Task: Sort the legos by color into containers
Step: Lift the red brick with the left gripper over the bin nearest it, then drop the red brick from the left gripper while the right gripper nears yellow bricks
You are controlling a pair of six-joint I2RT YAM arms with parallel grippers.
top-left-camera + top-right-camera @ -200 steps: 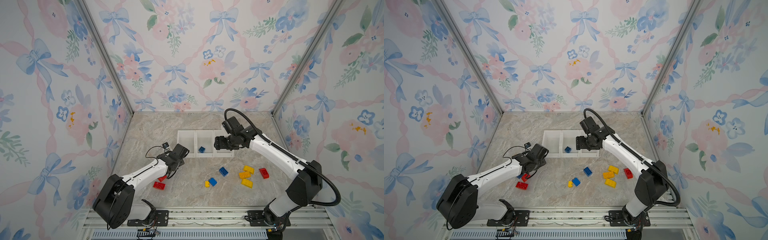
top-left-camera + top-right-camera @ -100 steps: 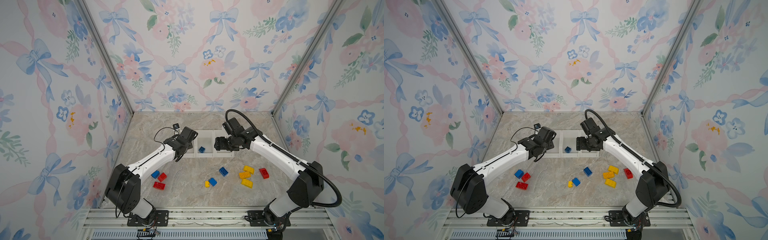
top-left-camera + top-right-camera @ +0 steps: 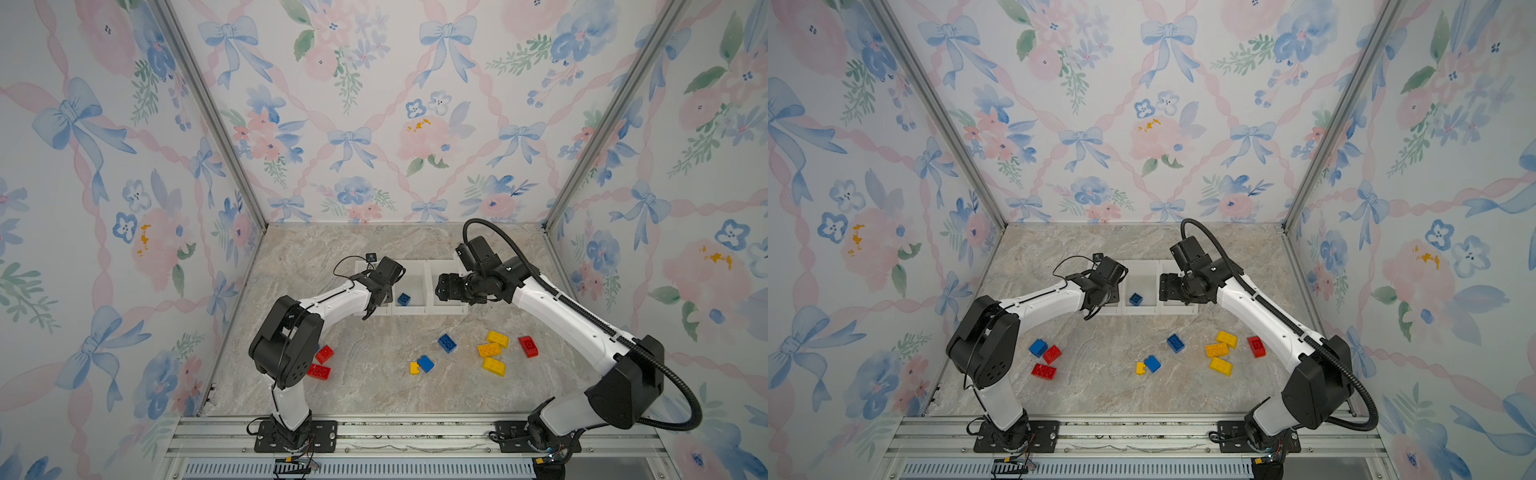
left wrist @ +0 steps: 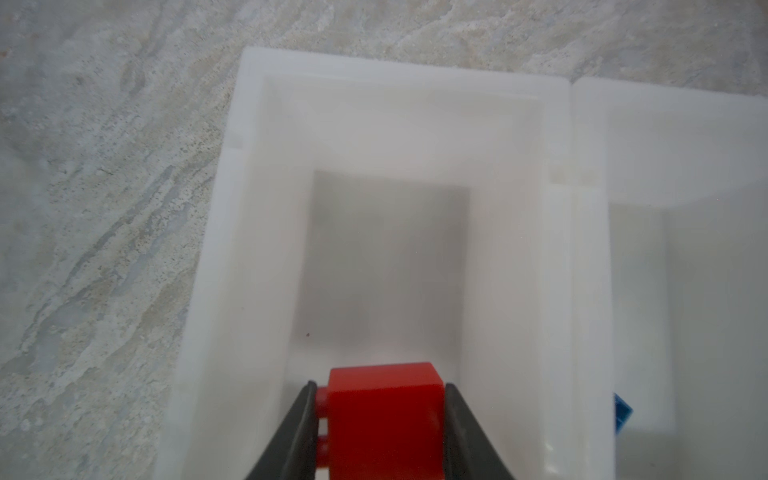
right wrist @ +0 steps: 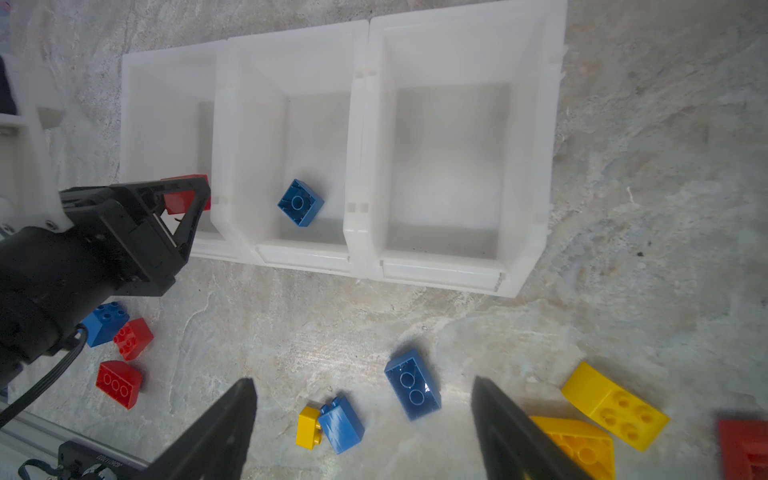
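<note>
You hold a red brick (image 4: 384, 415) in the left gripper (image 4: 380, 386) over the empty end bin (image 4: 257, 208); release next; right gripper (image 5: 362, 379) gapes empty.

A blue lego (image 3: 1135, 299) lies alone in the middle container (image 3: 1142, 275) of three

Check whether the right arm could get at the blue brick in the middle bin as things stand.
Probably yes. The right gripper is open, and the blue brick lies alone in the open-topped middle bin. The left gripper, shut on a red brick, is over the neighbouring bin, not this one.
</note>
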